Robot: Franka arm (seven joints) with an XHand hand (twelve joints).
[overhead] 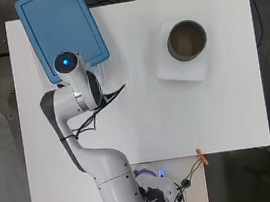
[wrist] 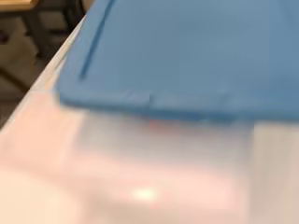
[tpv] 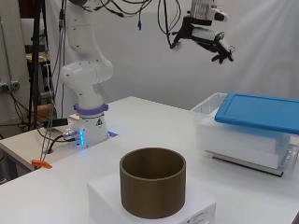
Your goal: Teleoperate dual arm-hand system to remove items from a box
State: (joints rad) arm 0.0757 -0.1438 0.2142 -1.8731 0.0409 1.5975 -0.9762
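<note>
Robot hand [tpv: 205, 35] high above lidded box [tpv: 243, 140]

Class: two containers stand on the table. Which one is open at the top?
The brown cylinder on the white block: you can see inside it. The clear box has a blue lid.

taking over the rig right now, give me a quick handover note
Robot hand: raised high above the box, fingers relaxed, holding nothing.
Box: clear, at the table's far side from the brown cylinder. Its blue lid sits skewed, leaving one end open.
Brown cylinder: upright on a white block, looks empty.
Done: no items out yet.
Left: reach in, remove the items; white contents visible through the clear wall.
</note>
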